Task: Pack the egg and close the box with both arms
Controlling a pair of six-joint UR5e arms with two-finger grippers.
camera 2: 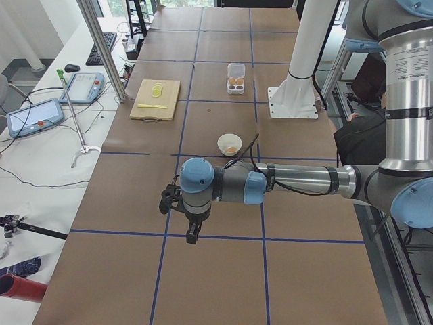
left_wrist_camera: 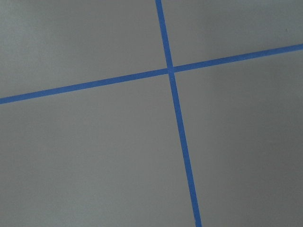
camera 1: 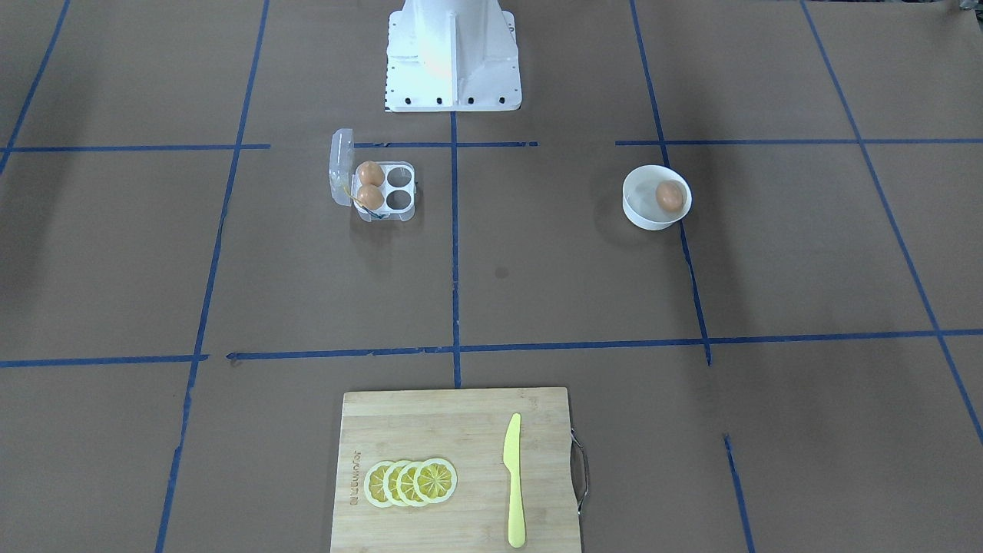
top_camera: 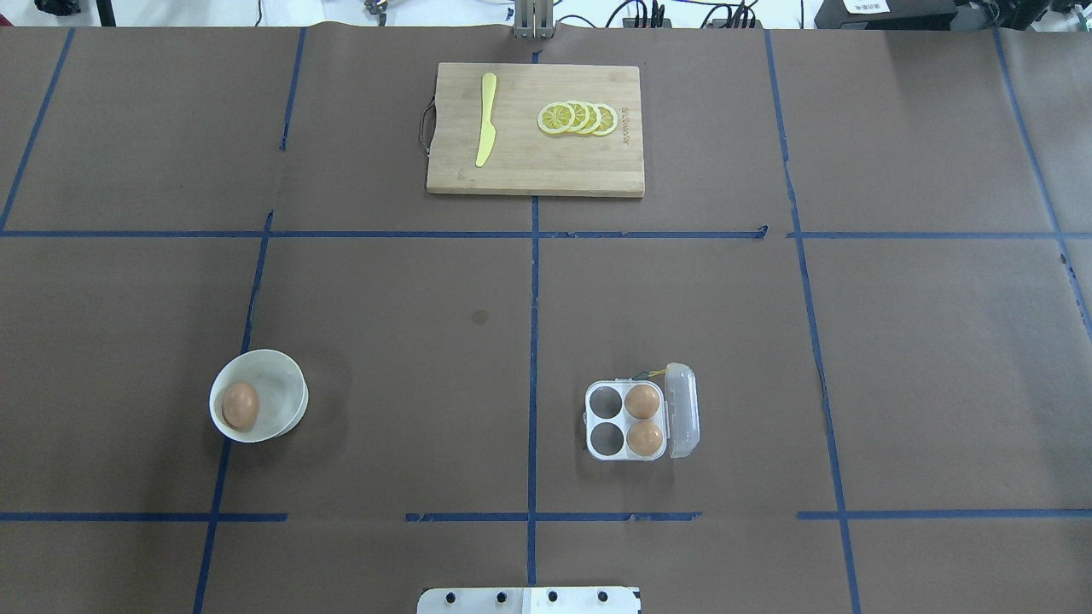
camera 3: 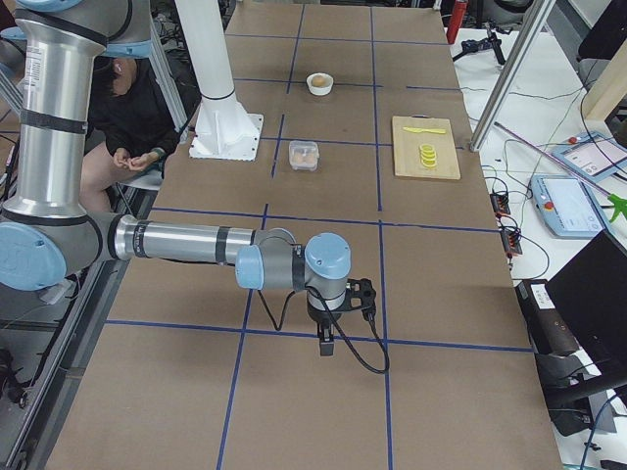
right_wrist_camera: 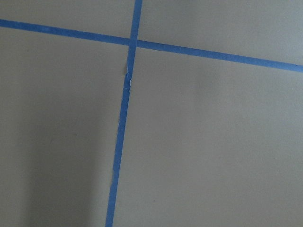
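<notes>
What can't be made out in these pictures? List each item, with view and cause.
- Left gripper: exterior left view only, too small; open or shut unclear.
- Right gripper: same, exterior right view.
- Egg: underside hidden by bowl wall, overhead.
- Box: lid's fastening too small in any view.

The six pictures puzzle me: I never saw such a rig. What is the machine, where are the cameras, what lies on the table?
Two silver-grey robot arms share a table; the black two-finger left gripper and right gripper hang above it, seemingly holding nothing. Two cameras look down, two stand at the table's ends, two ride the wrists, seeing only blue tape lines. A small brown egg lies in a round white bowl; the clear plastic egg box, lid open, holds two more eggs; a bamboo cutting board carries lemon slices and a yellow knife.
</notes>
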